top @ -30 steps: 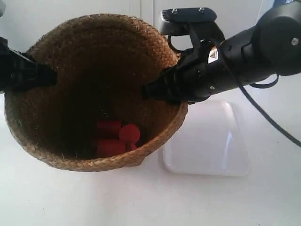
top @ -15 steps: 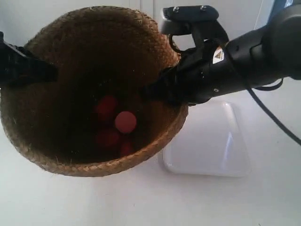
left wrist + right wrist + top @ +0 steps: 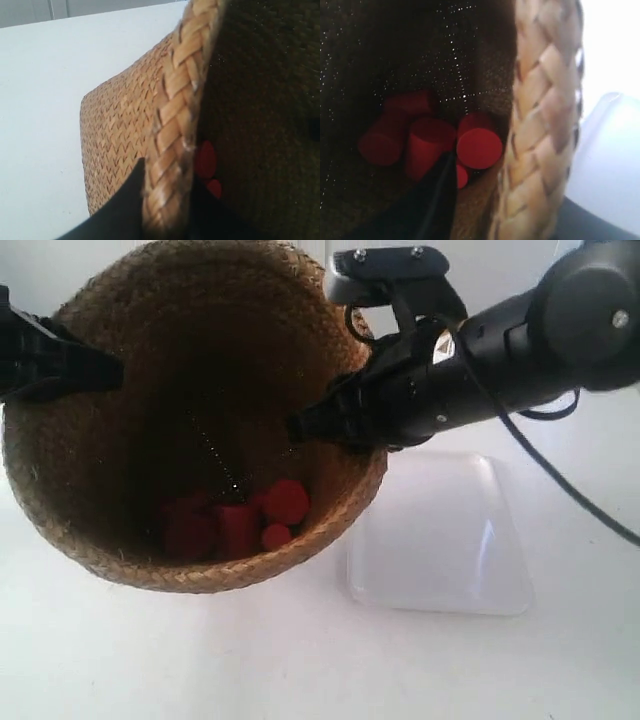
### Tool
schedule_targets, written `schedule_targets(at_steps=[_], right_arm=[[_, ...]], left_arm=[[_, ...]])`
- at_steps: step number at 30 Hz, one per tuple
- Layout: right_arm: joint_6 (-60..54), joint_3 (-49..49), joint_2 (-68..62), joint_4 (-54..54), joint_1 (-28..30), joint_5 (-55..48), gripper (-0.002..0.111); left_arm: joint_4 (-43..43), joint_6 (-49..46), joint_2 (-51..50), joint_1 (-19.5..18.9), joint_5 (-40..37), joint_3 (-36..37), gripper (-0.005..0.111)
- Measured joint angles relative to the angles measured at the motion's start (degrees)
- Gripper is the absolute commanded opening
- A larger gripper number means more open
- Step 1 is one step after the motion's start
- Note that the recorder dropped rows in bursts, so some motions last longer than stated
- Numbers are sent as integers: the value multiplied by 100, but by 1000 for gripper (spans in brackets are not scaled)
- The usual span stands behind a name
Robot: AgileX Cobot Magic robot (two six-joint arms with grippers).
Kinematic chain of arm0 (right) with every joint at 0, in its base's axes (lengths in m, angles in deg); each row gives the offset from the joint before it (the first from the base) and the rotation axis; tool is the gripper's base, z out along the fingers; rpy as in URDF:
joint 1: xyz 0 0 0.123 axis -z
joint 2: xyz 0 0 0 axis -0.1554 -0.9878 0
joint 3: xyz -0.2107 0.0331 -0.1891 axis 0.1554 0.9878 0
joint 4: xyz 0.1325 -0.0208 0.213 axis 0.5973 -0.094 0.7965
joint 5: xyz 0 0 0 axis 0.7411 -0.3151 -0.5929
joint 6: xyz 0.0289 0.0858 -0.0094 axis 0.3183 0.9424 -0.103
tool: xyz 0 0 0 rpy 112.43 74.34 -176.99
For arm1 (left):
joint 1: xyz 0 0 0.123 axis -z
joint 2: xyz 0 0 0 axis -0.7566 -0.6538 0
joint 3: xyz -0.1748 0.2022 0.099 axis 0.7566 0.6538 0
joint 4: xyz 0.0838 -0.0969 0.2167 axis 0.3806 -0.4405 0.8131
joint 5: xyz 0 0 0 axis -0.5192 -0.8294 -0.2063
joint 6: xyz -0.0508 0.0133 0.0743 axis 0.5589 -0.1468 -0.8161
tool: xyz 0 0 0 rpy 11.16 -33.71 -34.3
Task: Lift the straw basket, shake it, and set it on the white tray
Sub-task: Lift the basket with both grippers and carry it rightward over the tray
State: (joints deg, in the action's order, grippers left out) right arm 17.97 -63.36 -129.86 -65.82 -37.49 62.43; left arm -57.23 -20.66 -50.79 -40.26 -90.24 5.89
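The straw basket hangs in the air, tilted, held by both arms at opposite sides of its braided rim. My left gripper is shut on the rim, one finger outside and one inside. Across from it my right gripper is shut on the rim the same way. In the exterior view the two grips sit at the view's left and middle. The white tray lies flat on the table beside the basket, under the right arm.
Several red cylinders lie loose in the dark bottom of the basket, also in the right wrist view. The table surface is white. A black cable trails from the arm at the exterior view's right.
The basket has been lifted and tipped, then moved again; its rim rose toward the top of the view. The red cylinders inside tumbled and shifted. Both grips stayed on the rim.
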Motion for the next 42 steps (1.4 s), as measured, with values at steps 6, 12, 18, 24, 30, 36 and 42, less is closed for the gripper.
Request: schedule_targets(at_steps=[6,12,18,24,30,36,42], right_arm=[[-147,-539,1169,-93,-250,162,0],[-105,-43,203,-102,-235,-214,0],[-105,-78,230,-102,-235,-2,0],[-3,-78,37,-102,-235,30,0],[220,-78,-89,-172,-100,60,0],[521,-29,-91,-268,25,184,0],[602,41,-279,-268,25,231,0]], left_arm=[[-309,-222,590,16,-180,-715,0],[-78,-78,128,-210,-470,-113,0],[-133,-184,251,-222,-346,-111,0],[-74,-205,230,-234,-198,103,0],[-49,-185,230,-234,183,290,0],[5,-190,181,-234,229,290,0],[-7,-126,-120,-234,306,290,0]])
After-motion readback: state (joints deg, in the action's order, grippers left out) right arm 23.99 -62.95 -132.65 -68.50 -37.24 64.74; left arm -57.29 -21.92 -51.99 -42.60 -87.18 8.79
